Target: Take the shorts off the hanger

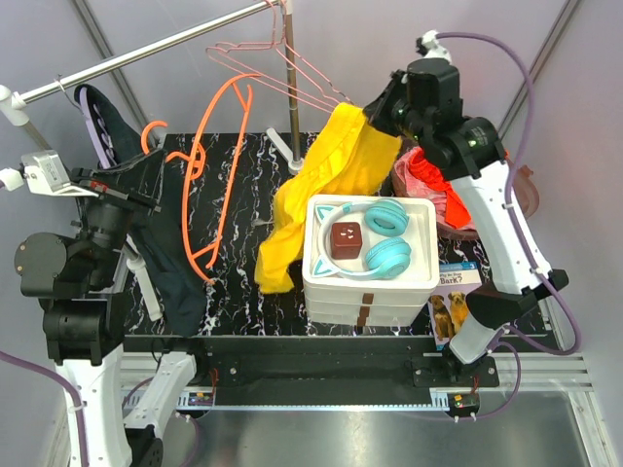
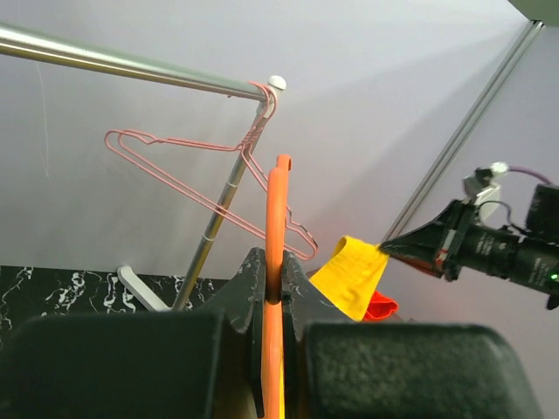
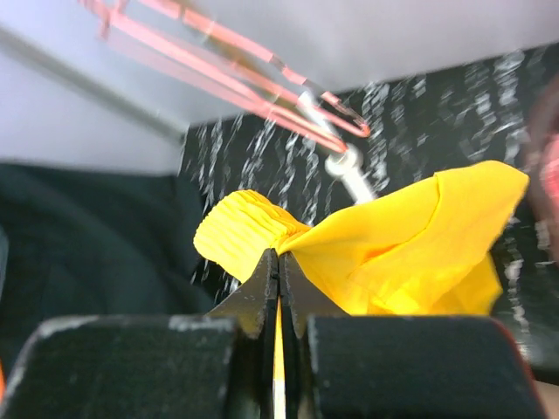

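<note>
The yellow shorts [image 1: 326, 185] hang from my right gripper [image 1: 375, 112], which is shut on their gathered waistband [image 3: 240, 231]; the lower end drapes onto the black marble table beside the white bin. My left gripper [image 1: 136, 195] is shut on the orange plastic hanger [image 1: 209, 165], whose bar runs up between the fingers in the left wrist view [image 2: 278, 218]. In the top view the hanger is bare and stands apart, to the left of the shorts. The left wrist view also shows the shorts [image 2: 354, 275] at the right gripper's tip [image 2: 393, 247].
Pink wire hangers [image 1: 292, 68] hang on the metal rack rod [image 1: 146, 53] above its upright pole [image 1: 290, 97]. Dark garments [image 1: 165, 253] hang at the left. A white bin [image 1: 321, 282] holds teal headphones [image 1: 384, 238] and a brown cube [image 1: 347, 238]. Red cloth [image 1: 433, 185] lies behind it.
</note>
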You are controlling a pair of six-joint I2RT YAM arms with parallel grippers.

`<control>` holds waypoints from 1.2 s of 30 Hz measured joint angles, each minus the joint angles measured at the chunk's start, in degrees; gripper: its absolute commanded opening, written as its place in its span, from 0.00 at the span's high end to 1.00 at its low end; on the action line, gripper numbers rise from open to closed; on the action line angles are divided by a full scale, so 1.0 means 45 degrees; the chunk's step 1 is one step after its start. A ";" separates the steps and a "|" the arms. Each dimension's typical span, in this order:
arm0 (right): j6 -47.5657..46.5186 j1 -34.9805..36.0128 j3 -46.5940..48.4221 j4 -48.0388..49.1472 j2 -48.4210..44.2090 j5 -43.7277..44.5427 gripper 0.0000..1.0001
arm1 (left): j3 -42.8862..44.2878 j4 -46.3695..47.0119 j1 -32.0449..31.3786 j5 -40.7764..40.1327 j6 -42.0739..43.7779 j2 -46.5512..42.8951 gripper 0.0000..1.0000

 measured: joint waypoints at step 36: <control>-0.7295 -0.3492 0.6606 0.7630 0.1797 0.5591 1.00 | 0.3750 -0.4289 -0.0636 0.1044 0.5022 0.1132 1.00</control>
